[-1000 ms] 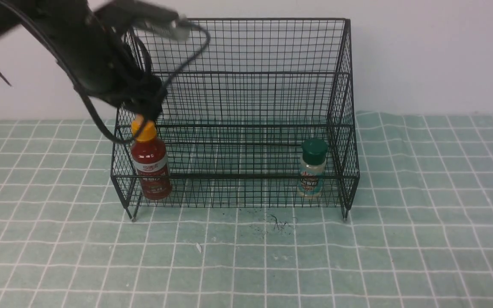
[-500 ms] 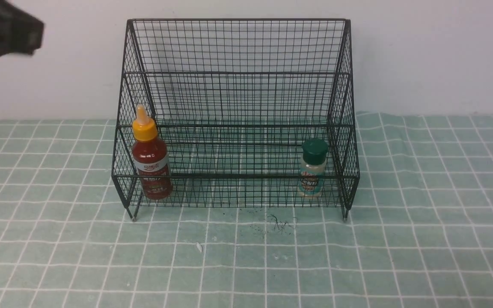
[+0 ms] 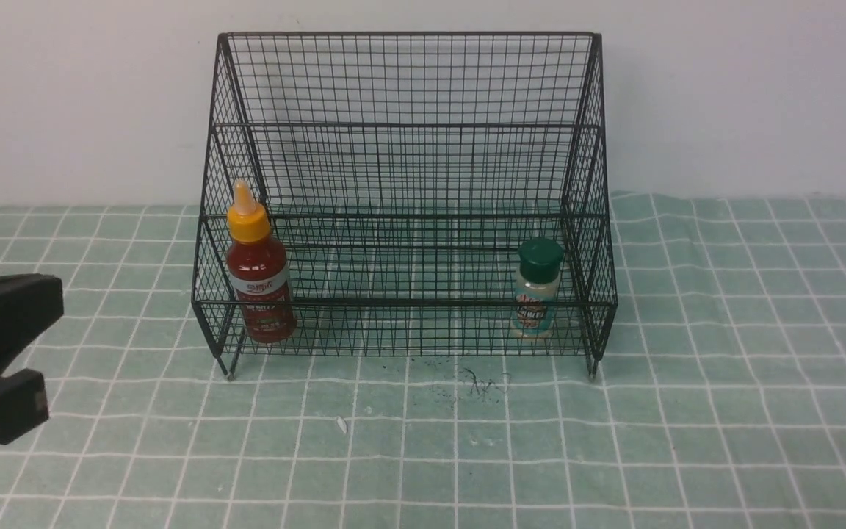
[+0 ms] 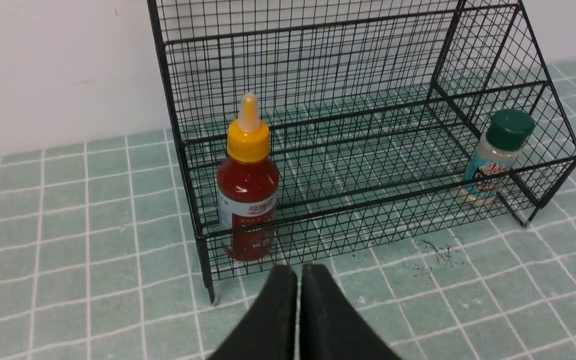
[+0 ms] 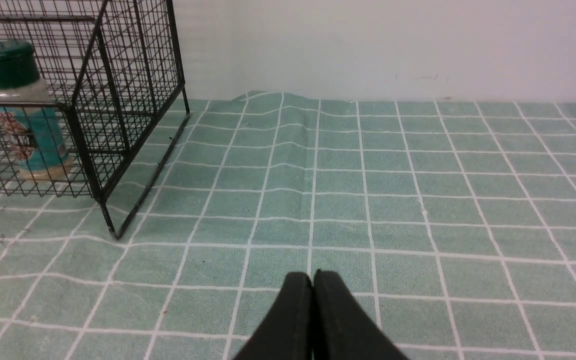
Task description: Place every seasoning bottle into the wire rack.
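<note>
The red sauce bottle with its yellow nozzle cap stands upright in the front left corner of the black wire rack. The small clear shaker jar with its green cap stands upright in the front right corner. In the left wrist view the left gripper is shut and empty, above the mat in front of the red bottle and clear of the rack. The right gripper is shut and empty over bare mat, to the right of the rack and the shaker.
A green checked mat covers the table, with a wrinkle beside the rack's right side. Dark crumbs lie in front of the rack. A white wall stands behind. A black part of the left arm shows at the front view's left edge.
The left arm was at the red bottle's cap, let go and pulled away up and left. It now is high above the table at the left edge. Both bottles stayed put.
</note>
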You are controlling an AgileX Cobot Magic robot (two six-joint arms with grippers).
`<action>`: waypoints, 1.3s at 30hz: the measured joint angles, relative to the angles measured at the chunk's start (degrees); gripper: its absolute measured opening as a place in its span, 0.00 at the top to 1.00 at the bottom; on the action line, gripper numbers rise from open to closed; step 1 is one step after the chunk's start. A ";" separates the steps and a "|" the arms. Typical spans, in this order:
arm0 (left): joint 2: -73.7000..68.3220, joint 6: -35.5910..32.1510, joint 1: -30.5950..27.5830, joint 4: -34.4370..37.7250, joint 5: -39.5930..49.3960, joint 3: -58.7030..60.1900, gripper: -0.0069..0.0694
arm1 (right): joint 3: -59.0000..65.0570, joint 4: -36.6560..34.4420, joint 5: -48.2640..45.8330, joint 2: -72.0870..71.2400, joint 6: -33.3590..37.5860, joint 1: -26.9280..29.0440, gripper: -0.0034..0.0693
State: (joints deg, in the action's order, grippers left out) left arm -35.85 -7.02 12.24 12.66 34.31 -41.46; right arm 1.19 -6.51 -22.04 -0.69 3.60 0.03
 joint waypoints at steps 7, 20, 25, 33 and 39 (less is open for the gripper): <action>4.71 0.00 0.00 -2.09 -0.49 0.93 0.92 | 0.00 0.00 0.00 0.00 0.05 0.00 0.97; 30.57 0.07 -9.09 -8.21 -19.56 34.93 0.92 | 0.00 0.00 0.00 0.00 0.05 0.00 0.97; 36.42 0.07 -9.39 -8.44 -15.69 43.03 0.92 | 0.00 0.00 0.00 0.00 0.05 0.00 0.97; 36.48 0.12 -9.39 -8.47 -13.22 43.14 0.92 | 0.00 0.00 0.00 0.00 0.05 0.00 0.97; 36.48 0.12 -9.39 -8.51 -13.17 43.14 0.92 | 0.00 0.00 0.00 0.00 0.05 0.00 0.97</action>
State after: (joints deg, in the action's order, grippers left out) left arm 0.63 -6.89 2.84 4.15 21.15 1.68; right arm 1.19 -6.51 -22.04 -0.69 3.65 0.03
